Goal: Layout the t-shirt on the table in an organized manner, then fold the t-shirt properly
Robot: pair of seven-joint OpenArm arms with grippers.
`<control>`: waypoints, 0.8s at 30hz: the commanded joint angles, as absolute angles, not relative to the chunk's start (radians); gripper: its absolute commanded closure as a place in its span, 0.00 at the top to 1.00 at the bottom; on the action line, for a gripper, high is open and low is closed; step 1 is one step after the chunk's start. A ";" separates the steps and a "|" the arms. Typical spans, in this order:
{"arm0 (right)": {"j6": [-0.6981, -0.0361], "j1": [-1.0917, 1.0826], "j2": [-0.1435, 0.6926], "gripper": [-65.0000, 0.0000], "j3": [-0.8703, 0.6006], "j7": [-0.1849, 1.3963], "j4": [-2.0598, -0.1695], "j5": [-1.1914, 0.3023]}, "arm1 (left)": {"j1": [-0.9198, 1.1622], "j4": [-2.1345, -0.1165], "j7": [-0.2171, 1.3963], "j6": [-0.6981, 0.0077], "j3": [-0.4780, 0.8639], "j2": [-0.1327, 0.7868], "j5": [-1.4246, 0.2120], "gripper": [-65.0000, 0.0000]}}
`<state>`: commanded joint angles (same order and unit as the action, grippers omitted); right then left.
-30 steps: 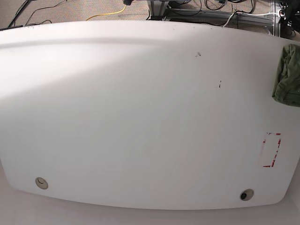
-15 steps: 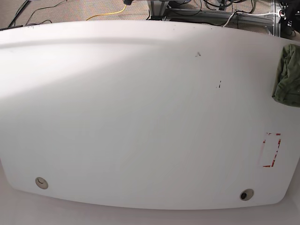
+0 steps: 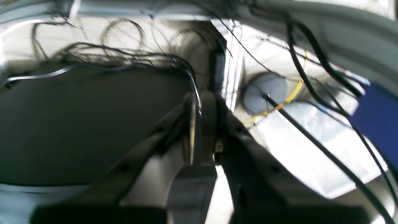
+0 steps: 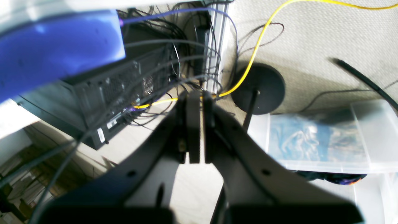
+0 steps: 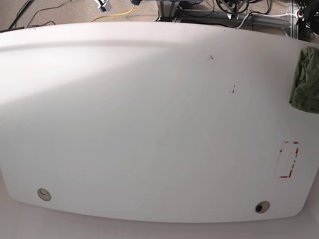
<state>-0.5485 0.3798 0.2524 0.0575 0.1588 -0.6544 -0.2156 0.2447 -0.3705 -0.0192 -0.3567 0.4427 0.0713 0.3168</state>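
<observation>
The left end effector (image 3: 196, 124) is clenched on nothing, its two dark fingers pressed together and pointing away from the table (image 5: 149, 124), toward a space crowded with cabling. Above and to the left of its tips hangs a tangle of thin black wires (image 3: 118, 56) over a broad dark surface; just right of the tips stands a pale aluminium post (image 3: 231, 65), and beyond that a grey round base (image 3: 264, 91) with a yellow cable (image 3: 290, 96) curling past it. Thick black cables (image 3: 311, 77) cross the right of that blurred view, with a blue panel (image 3: 376, 118) further right. The right end effector (image 4: 195, 130) is likewise clenched and empty, fingers meeting in a narrow seam. Left of its tips sits a black computer case (image 4: 102, 93) under a blue sheet (image 4: 56, 46); directly ahead rises a slotted aluminium post (image 4: 217, 37) laced with wires; to the right a black round stand base (image 4: 259, 88) rests on beige carpet (image 4: 326, 37), and a yellow cord (image 4: 258, 40) runs from the tips up across it. Lower right lies a clear plastic box (image 4: 317, 140). Only a small part of a gripper at the top edge appears in the base view. There the t-shirt (image 5: 306, 79) lies bunched at the far right edge of the table, partly cut off by the frame, above a red tape rectangle (image 5: 288, 159) and well apart from the two grommets (image 5: 44, 194) along the near edge.
</observation>
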 joint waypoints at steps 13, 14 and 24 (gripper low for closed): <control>-0.418 0.334 0.242 0.02 0.059 0.173 -0.651 -0.216 | 0.107 -0.151 -0.035 -0.165 0.266 0.097 0.317 0.04; -0.404 0.329 0.240 0.02 0.059 0.183 -0.651 -0.216 | 0.105 -0.150 -0.035 -0.159 0.265 0.097 0.317 0.04; -0.384 0.219 0.199 0.02 0.056 0.206 -0.490 -0.119 | 0.085 -0.153 0.002 -0.156 0.265 0.094 0.317 0.04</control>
